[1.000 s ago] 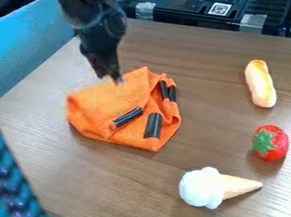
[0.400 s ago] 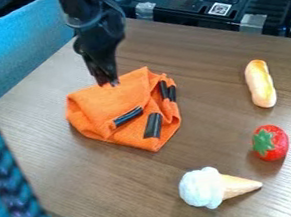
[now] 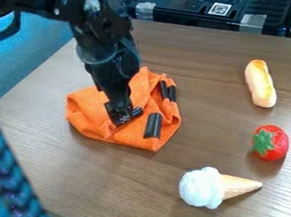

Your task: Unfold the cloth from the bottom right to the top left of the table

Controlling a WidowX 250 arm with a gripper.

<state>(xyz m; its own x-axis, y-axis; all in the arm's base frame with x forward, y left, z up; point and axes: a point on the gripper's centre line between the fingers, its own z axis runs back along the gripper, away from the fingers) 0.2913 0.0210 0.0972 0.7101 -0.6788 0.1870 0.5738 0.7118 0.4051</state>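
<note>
Hangs over the cloth [image 3: 86, 108] with jaws down at a black strip [image 3: 138, 111], probably to catch the cloth there for unfolding; cannot tell whether clenched or released.

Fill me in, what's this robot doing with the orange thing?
It's on the cloth-unfolding job. Its hand is down at the orange cloth, right beside one black strip. Can't tell if it has a grip. The cloth is bunched up, not spread out. Toy bread, strawberry and ice-cream cone sit off to the side, untouched.
</note>
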